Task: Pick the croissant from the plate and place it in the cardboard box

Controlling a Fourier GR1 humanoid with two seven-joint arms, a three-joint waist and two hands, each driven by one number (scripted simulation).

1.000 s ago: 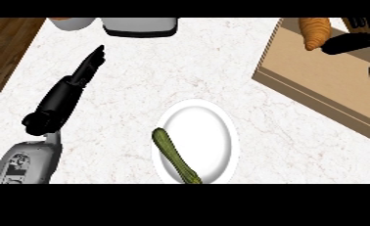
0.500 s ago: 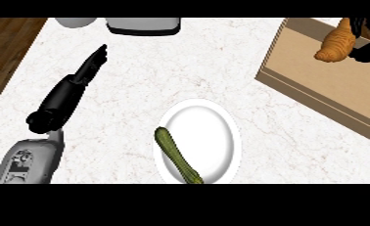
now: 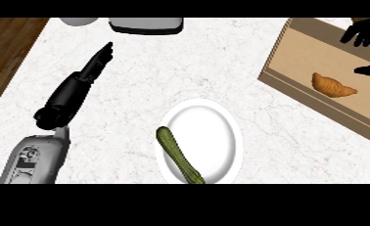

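Both uncurled: left hand (image 3: 85, 76) outstretched over counter (image 3: 195, 68), right hand (image 3: 357, 33) near croissant (image 3: 332, 86).

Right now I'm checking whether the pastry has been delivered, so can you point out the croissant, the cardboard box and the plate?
croissant (image 3: 334, 86), head view, middle of its crust.
cardboard box (image 3: 303, 54), head view, bare floor inside it.
plate (image 3: 209, 124), head view, bare white centre.

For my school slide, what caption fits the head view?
Croissant lies in the cardboard box; zucchini rests on the white plate.
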